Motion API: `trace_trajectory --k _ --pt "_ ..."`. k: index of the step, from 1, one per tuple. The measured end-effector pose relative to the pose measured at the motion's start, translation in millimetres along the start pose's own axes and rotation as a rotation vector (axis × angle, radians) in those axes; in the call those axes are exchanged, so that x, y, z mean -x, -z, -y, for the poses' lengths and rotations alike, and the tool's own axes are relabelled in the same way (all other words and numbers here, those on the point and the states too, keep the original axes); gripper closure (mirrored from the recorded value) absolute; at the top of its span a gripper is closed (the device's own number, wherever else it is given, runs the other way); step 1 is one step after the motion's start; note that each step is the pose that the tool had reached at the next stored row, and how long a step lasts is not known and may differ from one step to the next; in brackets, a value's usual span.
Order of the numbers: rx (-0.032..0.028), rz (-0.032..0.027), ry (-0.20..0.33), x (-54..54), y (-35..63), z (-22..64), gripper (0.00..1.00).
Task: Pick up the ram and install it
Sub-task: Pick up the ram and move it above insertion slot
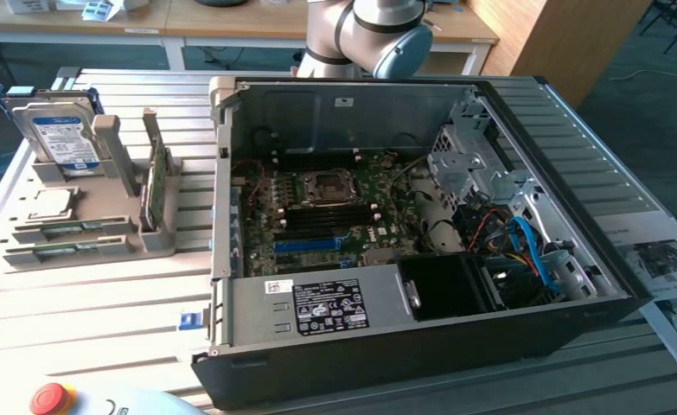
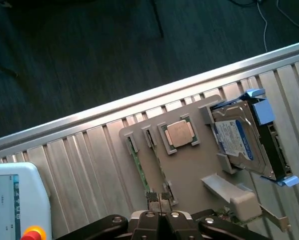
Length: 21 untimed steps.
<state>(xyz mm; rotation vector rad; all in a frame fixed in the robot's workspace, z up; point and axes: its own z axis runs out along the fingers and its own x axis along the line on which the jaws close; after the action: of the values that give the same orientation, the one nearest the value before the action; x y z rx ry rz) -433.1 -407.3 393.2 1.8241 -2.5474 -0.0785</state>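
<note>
The thin green ram stick (image 2: pixel 138 162) lies lengthwise along the grey plastic holder's (image 2: pixel 189 167) outer edge, beside its square copper-topped processor (image 2: pixel 180 134) and blue-labelled silver hard drive (image 2: pixel 239 142), with the black gripper's (image 2: pixel 159 196) jaws pressed together, empty, above the holder.

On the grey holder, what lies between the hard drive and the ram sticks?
A square CPU sits there in its own recess, between the hard drive and the ram sticks. The wrist view shows it most plainly.
</note>
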Motion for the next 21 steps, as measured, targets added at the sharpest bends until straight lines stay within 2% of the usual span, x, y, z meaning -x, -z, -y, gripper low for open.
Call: trace_trajectory --k 21 --pt "0.0070 -0.0138 0.305 0.0 0.0 0.0 0.90"
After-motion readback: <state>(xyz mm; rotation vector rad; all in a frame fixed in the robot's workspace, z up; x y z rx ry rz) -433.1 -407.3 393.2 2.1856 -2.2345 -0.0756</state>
